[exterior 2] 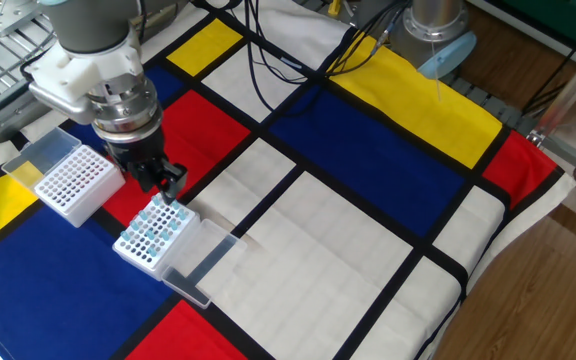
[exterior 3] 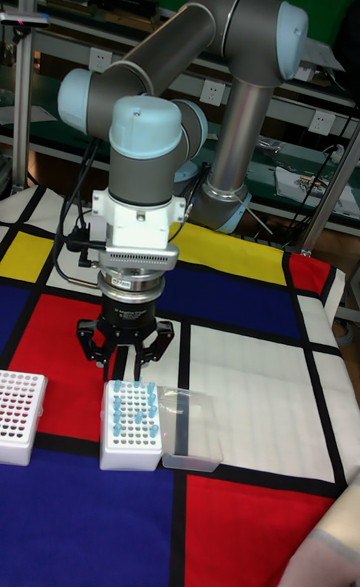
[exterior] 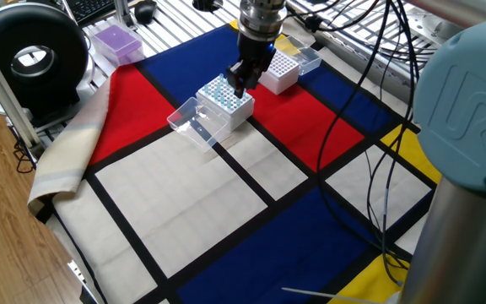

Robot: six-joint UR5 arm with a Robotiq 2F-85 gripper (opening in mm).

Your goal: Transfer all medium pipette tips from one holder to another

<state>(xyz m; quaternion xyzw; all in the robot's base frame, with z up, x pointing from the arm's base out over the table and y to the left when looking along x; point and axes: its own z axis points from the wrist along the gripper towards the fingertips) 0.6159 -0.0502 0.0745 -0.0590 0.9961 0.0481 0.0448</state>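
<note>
A white rack (exterior: 224, 101) holds the medium pipette tips (exterior: 219, 91), pale blue, in several of its holes. The same rack (exterior 2: 152, 238) and tips (exterior 3: 130, 415) show in the other two views. My gripper (exterior: 238, 83) hangs just above the rack's far edge, pointing down. Its fingers (exterior 3: 90, 342) stand spread apart, so it is open, and I see nothing between them. Beside it stands a second white rack (exterior: 278, 74) with bare holes (exterior 2: 72, 182). From the other side, my gripper (exterior 2: 165, 183) hovers between the two racks.
A clear plastic lid (exterior: 191, 123) lies against the tip rack's near side. A purple box (exterior: 116, 40) and a black round device (exterior: 32, 52) sit at the far left, off the checked cloth. Cables (exterior: 369, 127) hang across the right side.
</note>
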